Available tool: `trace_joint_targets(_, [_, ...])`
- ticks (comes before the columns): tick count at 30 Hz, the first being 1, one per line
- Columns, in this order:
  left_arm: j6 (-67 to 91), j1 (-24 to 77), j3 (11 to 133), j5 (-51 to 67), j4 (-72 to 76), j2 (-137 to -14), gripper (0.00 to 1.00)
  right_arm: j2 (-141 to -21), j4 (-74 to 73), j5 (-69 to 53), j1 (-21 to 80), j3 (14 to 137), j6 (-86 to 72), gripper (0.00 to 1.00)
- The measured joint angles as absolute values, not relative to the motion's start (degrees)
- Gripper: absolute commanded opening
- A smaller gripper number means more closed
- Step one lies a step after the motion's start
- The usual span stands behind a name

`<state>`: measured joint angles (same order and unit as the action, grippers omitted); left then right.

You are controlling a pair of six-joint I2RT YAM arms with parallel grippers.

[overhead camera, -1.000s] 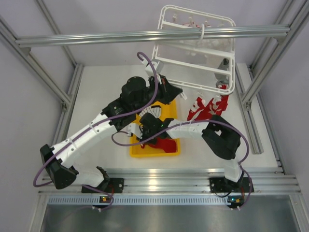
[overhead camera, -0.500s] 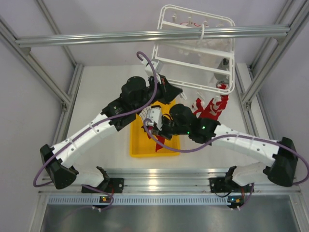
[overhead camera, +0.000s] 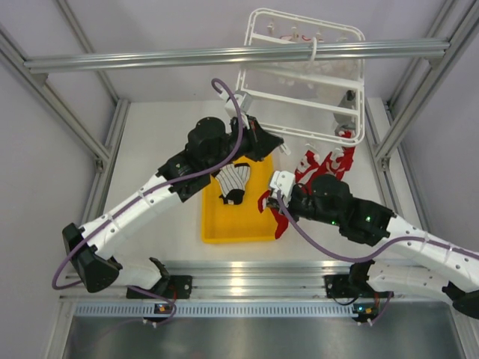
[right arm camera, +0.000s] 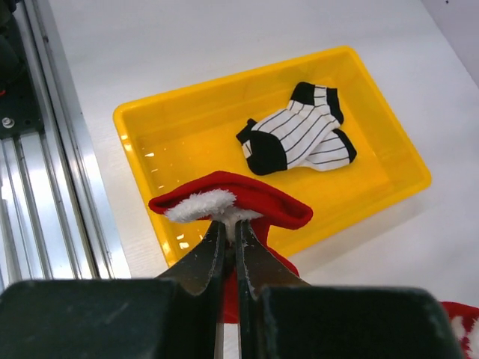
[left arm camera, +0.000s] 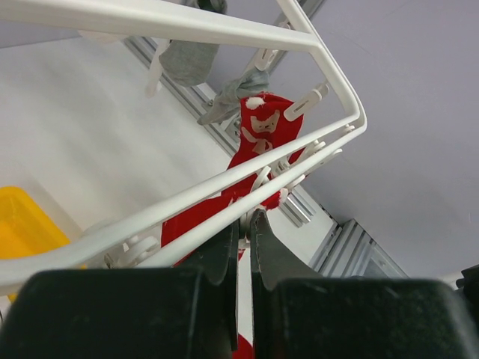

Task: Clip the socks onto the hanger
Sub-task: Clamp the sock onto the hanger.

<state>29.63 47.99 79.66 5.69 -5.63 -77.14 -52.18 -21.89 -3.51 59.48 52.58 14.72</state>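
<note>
Hanger (overhead camera: 298, 100), the white drying frame, hangs by its hook from the grey aluminium beam (overhead camera: 150, 59) at the far side of the table, with red socks (overhead camera: 322, 168) already dangling from clips on its near rail. Below and nearer lies the yellow tray (right arm camera: 187, 134), holding a pair of striped socks (right arm camera: 299, 138). The left gripper (left arm camera: 245, 223) is up against that near rail with its fingers pressed together; whether they nip a clip or only the rail, I cannot tell. The right gripper (right arm camera: 230, 230) is above the tray's near right edge, pinching the fleecy cuff of one red sock (right arm camera: 239, 198), whose body hangs below it. The step in hand looks like carrying this sock up to a free clip (left arm camera: 307, 101). To do it well, the cuff should stay pinched near its edge so a margin of cloth stands clear of the fingertips for the clip to bite, and the lift should clear the tray wall and approach beside the hanging socks, not through them, while the left arm steadies the swinging frame.
</note>
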Motion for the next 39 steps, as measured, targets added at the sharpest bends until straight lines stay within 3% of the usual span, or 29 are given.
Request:
trace_joint_targets(16, [26.0,47.16,79.66,12.8,-5.5,-77.1,0.0,-51.27,-29.3,0.38,49.8,58.41,13.87,0.0])
trace_joint_targets(39, [21.85,46.13,80.23,19.33,-5.72,-77.08,0.0,-54.33,-26.04,-8.19,43.62,63.37,19.44,0.0])
